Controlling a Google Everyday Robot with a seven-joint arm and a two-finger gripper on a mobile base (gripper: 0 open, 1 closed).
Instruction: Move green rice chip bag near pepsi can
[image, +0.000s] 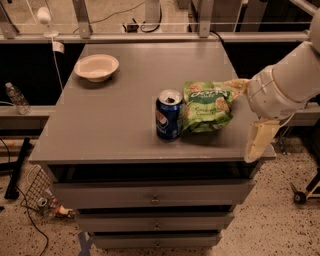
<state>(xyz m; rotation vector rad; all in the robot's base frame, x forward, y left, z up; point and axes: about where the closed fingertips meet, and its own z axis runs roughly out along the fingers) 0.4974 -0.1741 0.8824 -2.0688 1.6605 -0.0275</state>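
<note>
End effector (241, 120) sits at the right front corner of the worktop (110, 135), fingers (260, 140) spread. The lower finger hides the edge just left of that corner. The arm behind is cut off by the right edge. Left of the end effector, the lettering on the green rice chip bag (207, 107) is unreadable. Whether the upper finger touches the bag: cannot tell.
</note>
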